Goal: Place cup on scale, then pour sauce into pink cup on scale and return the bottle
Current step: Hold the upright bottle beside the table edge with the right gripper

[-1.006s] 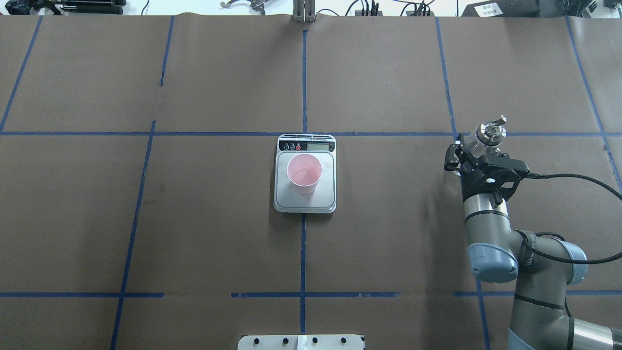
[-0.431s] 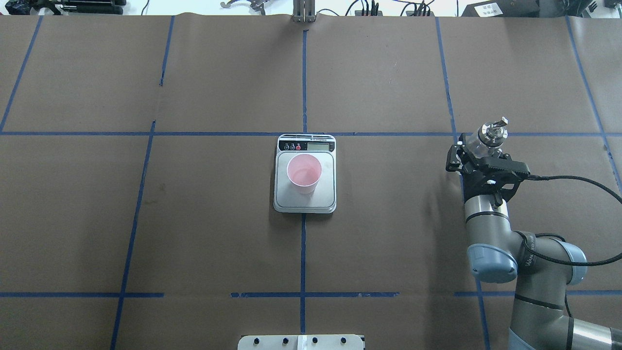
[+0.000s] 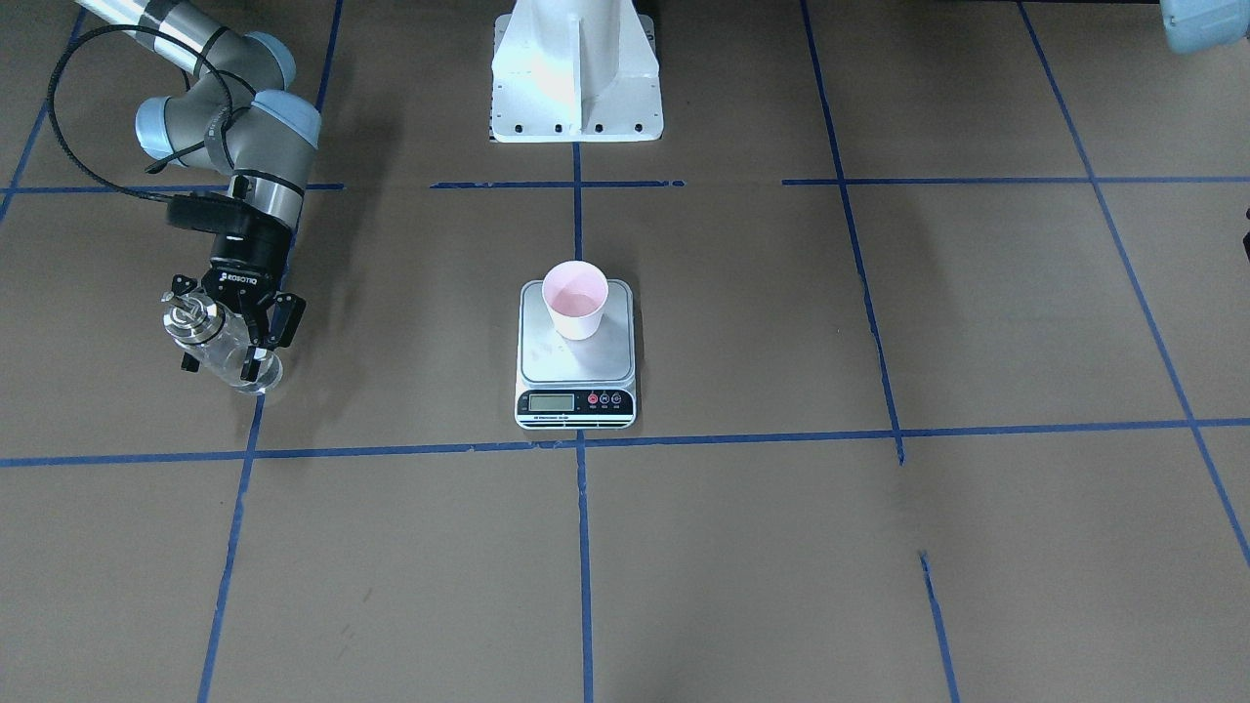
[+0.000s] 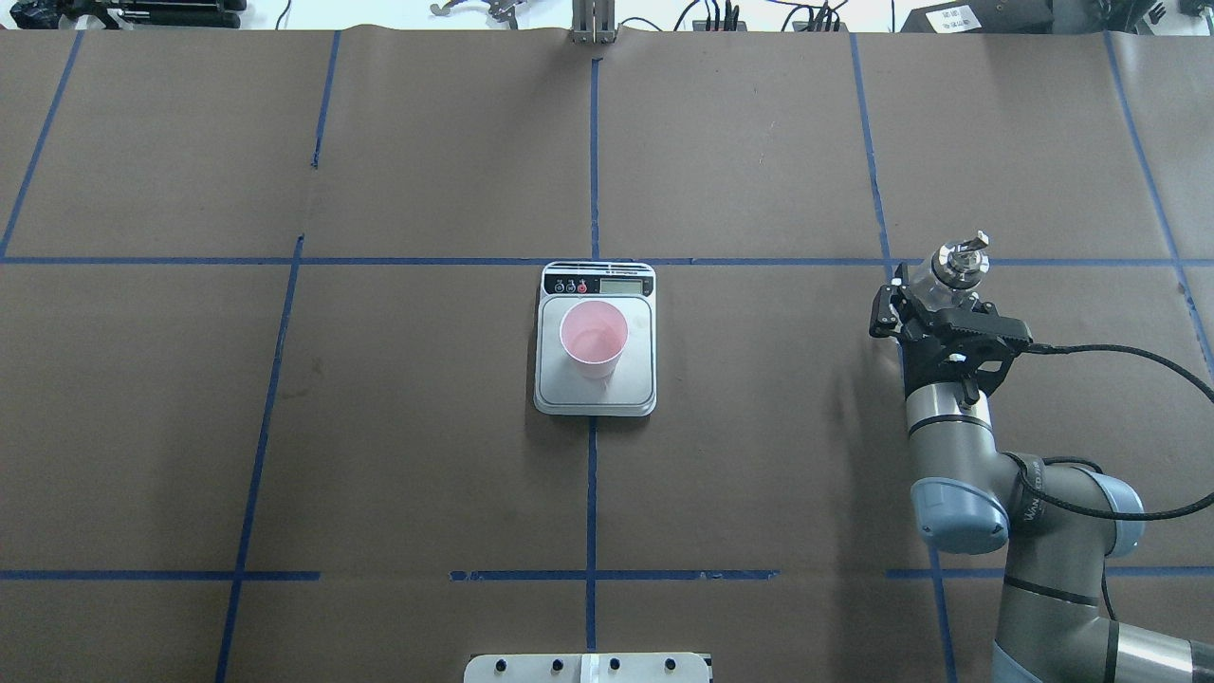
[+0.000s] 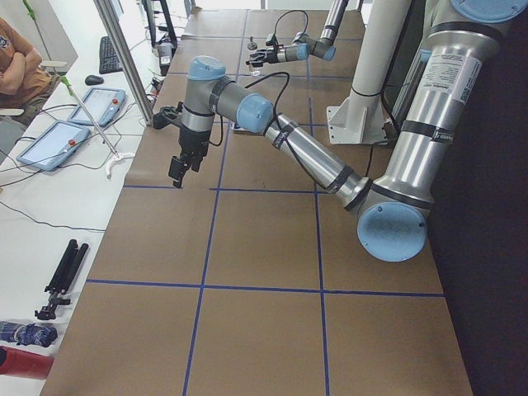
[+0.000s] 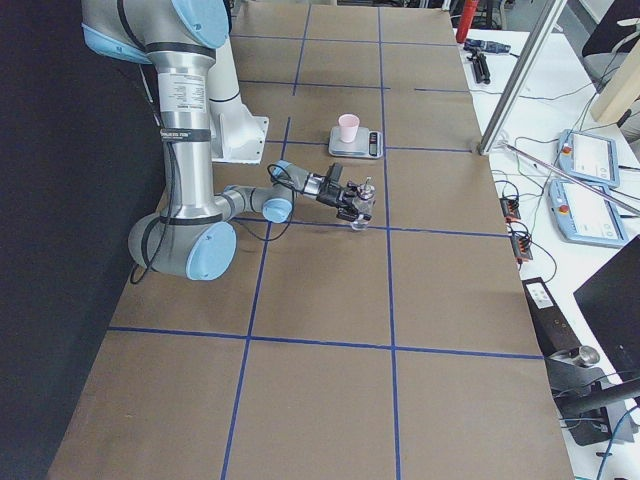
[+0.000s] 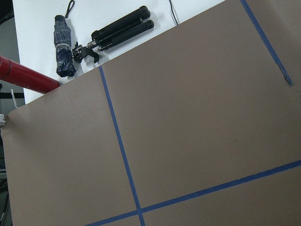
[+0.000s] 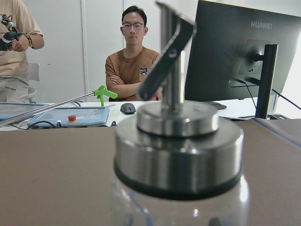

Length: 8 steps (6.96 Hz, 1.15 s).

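— Brown-papered worktop (image 4: 759,474) with a blue tape grid. Where's the bottle (image 4: 956,258)?
— Far right and upright, well apart from the scale (image 4: 635,394). The right jaws look clamped on its glass. In the last second it only sank slightly, so I'd say it's being set down.
— The cup (image 4: 593,334)?
— On the scale, seemingly with sauce (image 4: 592,341) inside. Pouring looks done, only the release remains. Left jaws: open and empty.
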{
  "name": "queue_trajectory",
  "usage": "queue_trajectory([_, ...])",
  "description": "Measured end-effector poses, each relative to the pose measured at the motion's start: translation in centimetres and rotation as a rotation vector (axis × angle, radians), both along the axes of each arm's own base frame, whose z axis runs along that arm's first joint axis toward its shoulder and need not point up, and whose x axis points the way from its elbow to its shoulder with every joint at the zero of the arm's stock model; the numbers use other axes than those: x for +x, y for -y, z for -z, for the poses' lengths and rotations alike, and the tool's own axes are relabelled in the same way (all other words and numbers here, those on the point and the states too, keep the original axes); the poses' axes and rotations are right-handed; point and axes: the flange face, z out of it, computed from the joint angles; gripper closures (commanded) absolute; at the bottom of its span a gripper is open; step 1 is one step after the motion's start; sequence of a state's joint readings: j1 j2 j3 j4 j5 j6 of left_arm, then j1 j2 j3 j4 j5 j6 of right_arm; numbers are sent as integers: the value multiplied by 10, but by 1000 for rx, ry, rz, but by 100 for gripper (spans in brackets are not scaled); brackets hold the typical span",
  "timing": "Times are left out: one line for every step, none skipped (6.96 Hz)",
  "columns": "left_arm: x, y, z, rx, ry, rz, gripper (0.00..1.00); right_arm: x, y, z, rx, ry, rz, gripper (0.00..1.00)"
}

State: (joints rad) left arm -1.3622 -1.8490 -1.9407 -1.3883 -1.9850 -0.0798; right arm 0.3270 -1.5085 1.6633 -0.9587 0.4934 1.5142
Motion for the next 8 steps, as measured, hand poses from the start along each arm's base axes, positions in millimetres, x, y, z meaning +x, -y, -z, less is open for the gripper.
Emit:
queue_trajectory([0,0,-1,-1,0,0,0,-1,-1,0,0,0,2,100])
queue_trajectory([0,1,-1,-2,0,0,0,-1,-1,0,0,0,4,100])
queue_trajectory([0,1,-1,-2,0,0,0,-3,-2,-2,-2,-4,6,100])
queue_trajectory([0,1,-1,-2,0,0,0,-4,-3,-5,-3,-9,7,100])
queue_trajectory([0,1,-1,-2,1,0,0,-4,-3,-7,-3,-14,6,100])
queue_trajectory([0,1,-1,-2,0,0,0,-4,-3,-8,-3,-16,6,95])
queue_trajectory([1,1,0,-1,0,-1,0,-4,-3,-6,-2,-13,6,88])
queue_trajectory([1,1,0,-1,0,0,0,-4,-3,-4,-1,-8,7,69])
